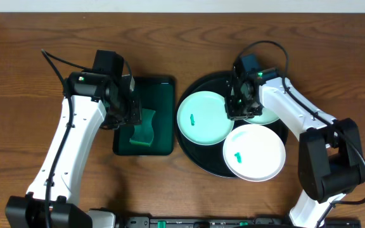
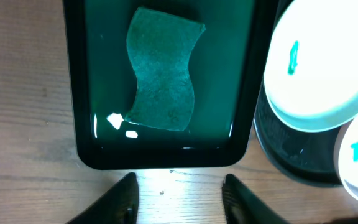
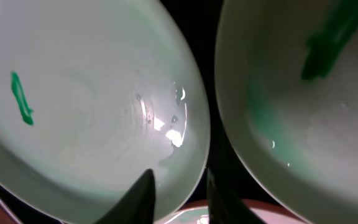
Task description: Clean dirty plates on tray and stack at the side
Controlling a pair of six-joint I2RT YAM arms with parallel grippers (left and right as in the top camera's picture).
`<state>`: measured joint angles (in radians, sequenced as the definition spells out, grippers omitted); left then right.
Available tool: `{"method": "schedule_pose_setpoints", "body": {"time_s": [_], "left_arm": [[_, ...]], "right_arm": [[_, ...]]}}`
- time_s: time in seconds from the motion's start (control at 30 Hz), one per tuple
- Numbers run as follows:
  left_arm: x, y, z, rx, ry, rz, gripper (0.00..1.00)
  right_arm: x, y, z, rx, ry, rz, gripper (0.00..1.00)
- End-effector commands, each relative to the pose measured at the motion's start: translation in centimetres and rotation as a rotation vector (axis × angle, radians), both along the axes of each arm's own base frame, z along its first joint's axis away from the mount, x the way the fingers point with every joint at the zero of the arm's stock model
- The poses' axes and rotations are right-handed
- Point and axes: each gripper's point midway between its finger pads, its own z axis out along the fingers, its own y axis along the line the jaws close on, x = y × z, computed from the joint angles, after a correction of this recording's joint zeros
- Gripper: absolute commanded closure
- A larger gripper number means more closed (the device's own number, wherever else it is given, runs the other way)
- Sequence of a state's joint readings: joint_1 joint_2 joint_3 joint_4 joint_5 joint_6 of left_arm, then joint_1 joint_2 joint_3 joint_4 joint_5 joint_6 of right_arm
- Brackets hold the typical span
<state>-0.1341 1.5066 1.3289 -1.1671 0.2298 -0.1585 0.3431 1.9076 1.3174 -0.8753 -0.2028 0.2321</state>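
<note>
Looks like a robotics lab bench: brown wood-grain tabletop below a pale wall, white-and-black left arm and right arm based at the near edge, with props laid out: glossy round black tray, rectangular dark green tray, teal wavy sponge.

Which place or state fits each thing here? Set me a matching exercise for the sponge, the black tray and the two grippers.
1. sponge
2. black tray
3. left gripper
4. right gripper

A. carries three smeared plates
B. fingers either side of a plate rim
C. lies in the green tray
D. open and empty, near the green tray

Pairs: 1-C, 2-A, 3-D, 4-B
</note>
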Motion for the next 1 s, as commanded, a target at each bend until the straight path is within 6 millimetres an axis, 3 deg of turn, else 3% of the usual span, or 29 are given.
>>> {"method": "schedule_pose_setpoints", "body": {"time_s": [0.0, 0.13, 0.43, 0.77, 0.97], "left_arm": [[-0.1, 0.2, -0.3, 0.013, 0.007, 0.004, 0.48], [-0.1, 0.2, -0.2, 0.013, 0.006, 0.004, 0.39], [0.1, 0.2, -0.2, 0.012, -0.001, 0.004, 0.36], [0.4, 0.1, -0.2, 0.011, -0.012, 0.004, 0.35], [0.4, 0.1, -0.2, 0.011, -0.012, 0.004, 0.35]], "right_arm": [[-0.3, 0.1, -0.4, -0.015, 0.003, -0.009, 0.8], [-0.1, 0.0, -0.8, -0.018, -0.005, -0.029, 0.78], [0.4, -0.1, -1.4, -0.006, -0.032, -0.042, 0.75], [-0.2, 0.0, -1.8, -0.01, -0.016, -0.056, 0.83], [0.1, -1.0, -2.0, -0.067, -0.032, -0.066, 0.88]]}}
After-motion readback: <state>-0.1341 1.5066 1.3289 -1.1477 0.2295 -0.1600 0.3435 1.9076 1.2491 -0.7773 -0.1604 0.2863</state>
